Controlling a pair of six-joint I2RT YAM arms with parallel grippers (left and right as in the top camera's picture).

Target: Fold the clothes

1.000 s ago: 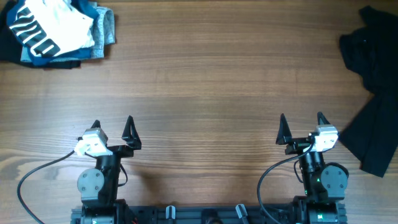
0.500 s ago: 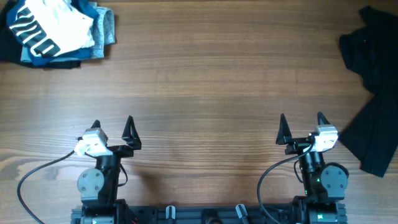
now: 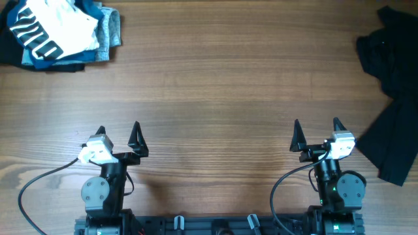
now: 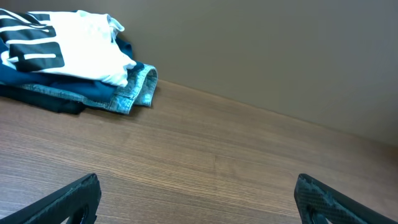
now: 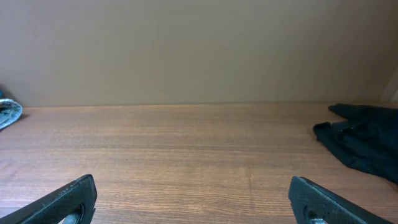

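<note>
My left gripper (image 3: 117, 127) rests at the lower left of the overhead frame. Its two fingers are spread wide apart and there is nothing between them. My right gripper (image 3: 316, 122) rests at the lower right in the same way, wide open and holding nothing. In both wrist views only the dark fingertips show at the bottom corners, with bare wood between them.

Both grippers stand over the wooden table (image 3: 215, 85), which fills the middle of the frame.

The white T-shirt (image 3: 62, 26) is at the upper left corner of the overhead frame, well apart from both grippers. It lies crumpled on top of a small pile, and its dark lettering print shows on the left part. Under it are blue garments (image 3: 111, 29), one of them looking like faded denim.

At the right edge of the frame a black cloth (image 3: 392, 124) lies loose on the table, near my right gripper but not touching it.
</note>
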